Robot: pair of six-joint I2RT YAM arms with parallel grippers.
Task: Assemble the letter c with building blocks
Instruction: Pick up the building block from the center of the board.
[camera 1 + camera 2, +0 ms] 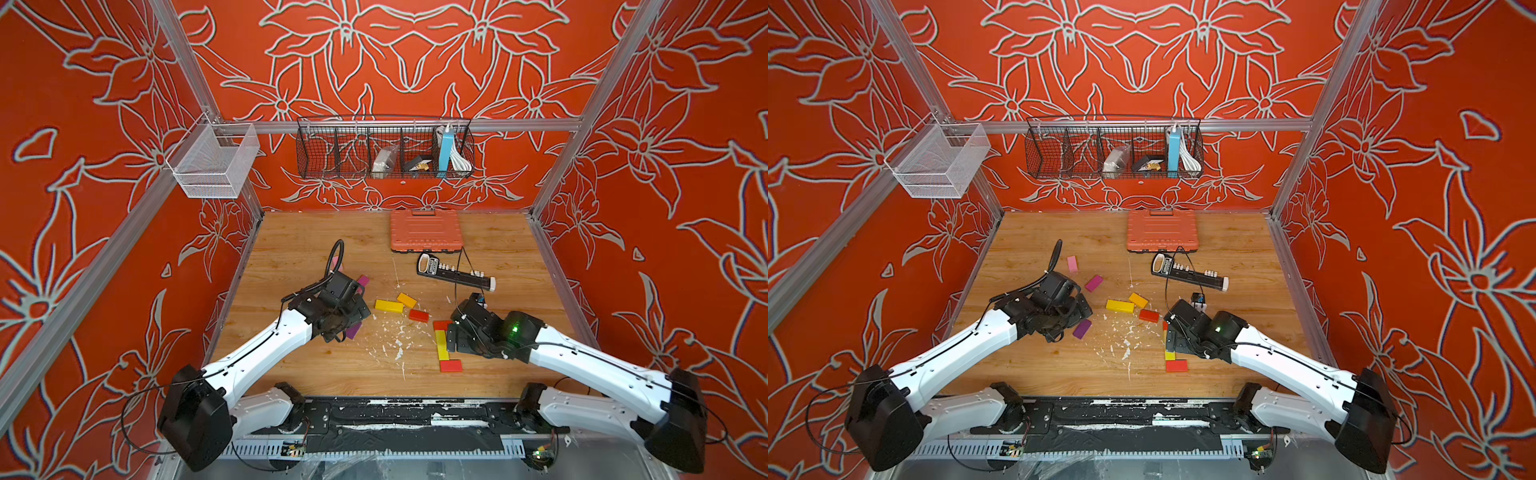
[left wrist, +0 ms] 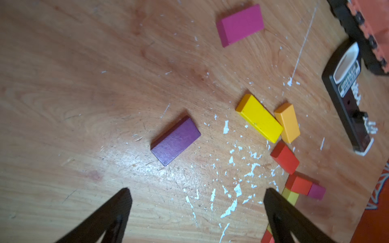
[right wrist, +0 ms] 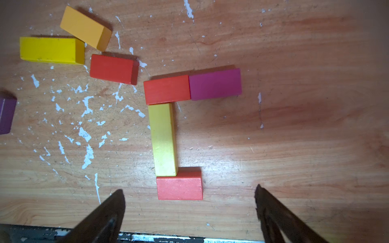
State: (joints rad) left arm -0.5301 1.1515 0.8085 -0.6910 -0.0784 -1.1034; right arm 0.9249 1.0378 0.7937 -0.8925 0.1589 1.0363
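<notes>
In the right wrist view a red block (image 3: 167, 89) and a magenta block (image 3: 214, 84) lie end to end. A long yellow block (image 3: 164, 140) runs from the red one to another red block (image 3: 180, 186). My right gripper (image 3: 188, 188) hangs open over that last red block, holding nothing. Loose yellow (image 1: 389, 306), orange (image 1: 406, 299) and red (image 1: 418, 316) blocks lie mid-table. A purple block (image 2: 175, 141) lies ahead of my open, empty left gripper (image 2: 197, 190). A magenta block (image 1: 1094, 283) and a pink block (image 1: 1072, 263) lie farther back.
An orange ribbed case (image 1: 426, 230) stands at the back of the table, with a black bar with white pegs (image 1: 455, 274) in front of it. White flecks (image 1: 399, 340) dot the wood. A black wire basket (image 1: 384, 149) and a white mesh basket (image 1: 214, 160) hang on the frame.
</notes>
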